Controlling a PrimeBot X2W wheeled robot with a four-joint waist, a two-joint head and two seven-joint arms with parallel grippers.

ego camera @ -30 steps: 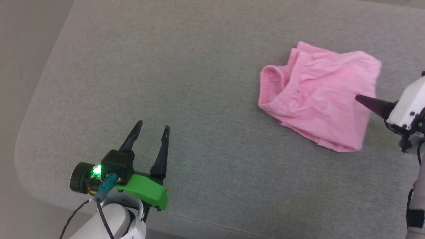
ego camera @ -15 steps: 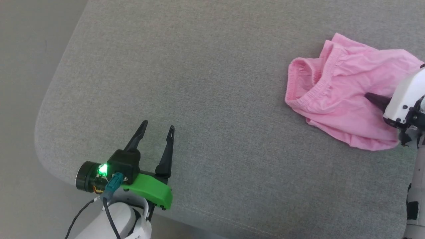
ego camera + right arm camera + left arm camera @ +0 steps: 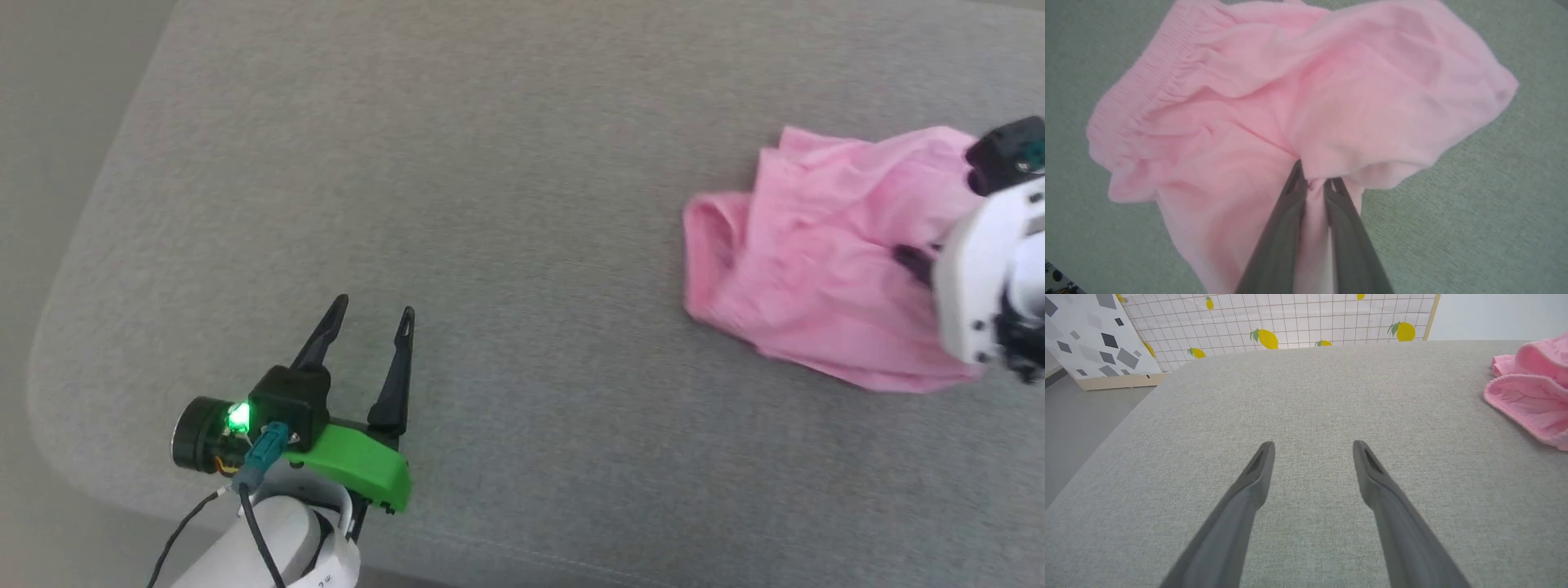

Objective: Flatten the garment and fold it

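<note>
The two dark fingers of the right gripper are pressing together on a bunched fold of the pink shorts, with pink cloth showing in the narrow gap between them. The rest of the shorts is spreading out crumpled from that pinch, the gathered waistband lying toward the left, all at the right side of the grey upholstered surface. Well apart at the near left, the left gripper is pointing toward the far side, its fingers standing wide apart with nothing between them.
</note>
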